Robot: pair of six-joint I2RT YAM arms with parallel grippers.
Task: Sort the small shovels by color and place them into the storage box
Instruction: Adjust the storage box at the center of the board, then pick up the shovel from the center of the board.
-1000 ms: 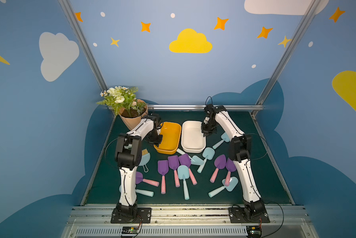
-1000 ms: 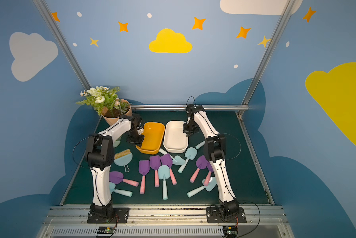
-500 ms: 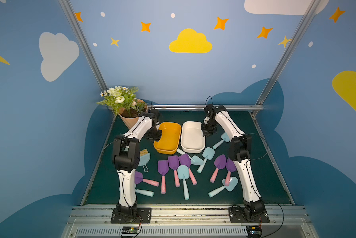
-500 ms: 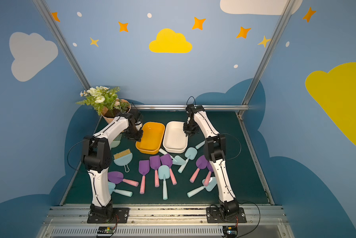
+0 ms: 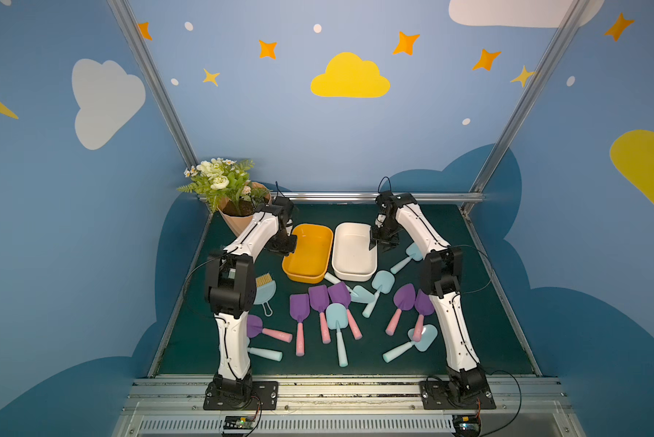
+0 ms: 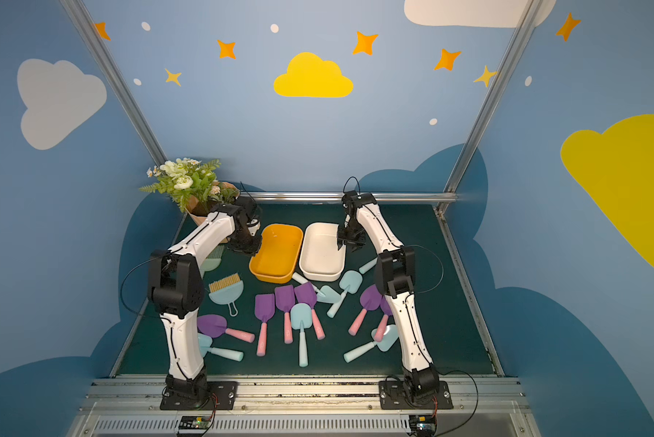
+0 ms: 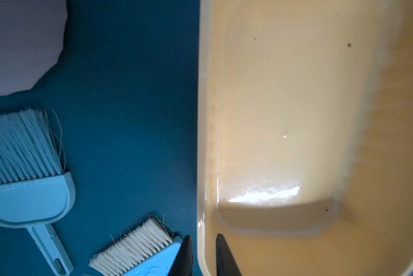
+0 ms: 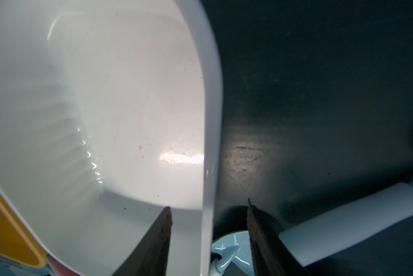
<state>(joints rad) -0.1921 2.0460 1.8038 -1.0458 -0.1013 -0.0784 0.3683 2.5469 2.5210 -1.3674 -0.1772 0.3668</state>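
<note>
- Compared with a second before, the elbow of the left arm [image 5: 227, 280] had swung out to the left, while the right arm [image 5: 420, 230] kept its posture. Both tubs lay where they had lain.
- The left claw [image 7: 203, 239] had closed. Its fingers stood narrow above the left rim of the yellow tub [image 5: 304, 276] and held nothing.
- The right claw [image 8: 209, 208] had parted. One finger hung inside and one outside the right rim of the white tub [image 5: 355, 272], with a gap on each side, so it gripped nothing.
- The two tubs sat just beside each other at the far centre of the surface [image 5: 450, 340], the yellow one on the left.
- The floor of the yellow tub showed bare apart from a few dark specks, and the white tub was the same.
- Every shovel lay on the surface outside the tubs. Six purple shovels [image 5: 299, 308] and six pale blue shovels [image 5: 336, 316] were strewn nearer than the tubs and to their right.
- One pale blue shovel [image 8: 353, 222] lay just right of the white tub, beneath the right claw.
- The flowerpot [image 5: 238, 223] stood in the far left corner and held soil and a leafy plant with white blooms.
- A dustpan [image 5: 264, 293] lay left of the shovels, with bristles at its far edge.
</note>
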